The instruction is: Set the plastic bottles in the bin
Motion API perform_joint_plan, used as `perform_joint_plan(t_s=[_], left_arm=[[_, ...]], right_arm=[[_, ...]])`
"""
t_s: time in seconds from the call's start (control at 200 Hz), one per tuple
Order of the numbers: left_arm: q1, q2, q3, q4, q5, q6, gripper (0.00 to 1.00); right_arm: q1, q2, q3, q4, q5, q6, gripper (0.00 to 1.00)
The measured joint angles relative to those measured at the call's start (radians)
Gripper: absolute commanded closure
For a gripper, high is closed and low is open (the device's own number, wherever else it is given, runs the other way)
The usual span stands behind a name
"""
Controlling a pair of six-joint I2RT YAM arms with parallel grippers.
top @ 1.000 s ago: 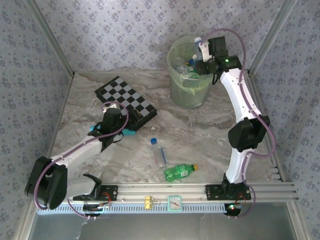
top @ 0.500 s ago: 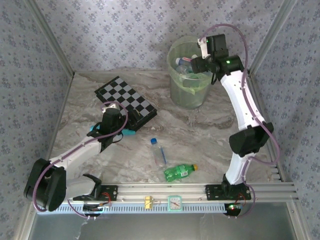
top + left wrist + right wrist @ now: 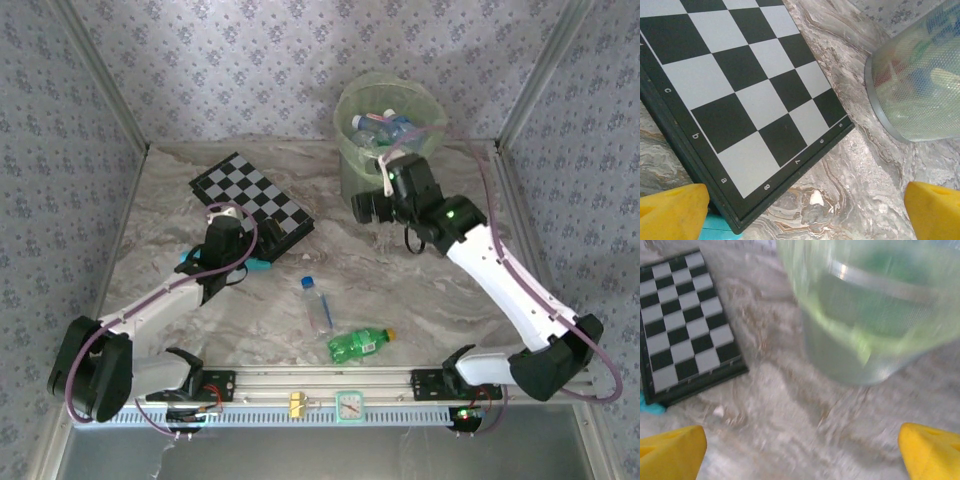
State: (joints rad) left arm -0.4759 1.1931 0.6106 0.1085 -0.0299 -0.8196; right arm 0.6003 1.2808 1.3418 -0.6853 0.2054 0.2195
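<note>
The bin (image 3: 385, 150) stands at the back of the table with several plastic bottles (image 3: 385, 125) inside. A clear bottle with a blue cap (image 3: 316, 305) and a green bottle with a yellow cap (image 3: 360, 345) lie on the table near the front. My right gripper (image 3: 366, 207) hangs high just in front of the bin (image 3: 875, 310), open and empty (image 3: 802, 450), in a blurred view. My left gripper (image 3: 222, 214) hovers at the near edge of the checkered board (image 3: 252, 203), open with nothing between its yellow fingertips (image 3: 670, 212).
The checkered board (image 3: 740, 85) lies at the left of the bin (image 3: 920, 75). A teal object (image 3: 258, 265) sticks out from under the left arm. Patterned walls close in the table at the back and both sides.
My right gripper opened wide above the bin, then swung forward to just in front of it. The left arm has not moved.
</note>
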Motion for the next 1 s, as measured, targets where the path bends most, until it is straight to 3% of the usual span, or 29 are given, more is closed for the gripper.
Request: perform_joint_plan(t_s=[0.37, 0.725, 0.999], left_arm=[[-0.045, 0.017, -0.013, 0.0, 0.007, 0.032, 0.0], [-0.055, 0.055, -0.027, 0.001, 0.002, 0.052, 0.0], [-0.055, 0.073, -0.031, 0.0, -0.011, 0.052, 0.0]], right_arm=[[0.229, -0.15, -0.43, -0.025, -0.022, 0.52, 0.0], [0.57, -0.255, -0.691, -0.025, -0.139, 0.789, 0.0], [0.678, -0.405, -0.739, 0.012, -0.143, 0.961, 0.0]])
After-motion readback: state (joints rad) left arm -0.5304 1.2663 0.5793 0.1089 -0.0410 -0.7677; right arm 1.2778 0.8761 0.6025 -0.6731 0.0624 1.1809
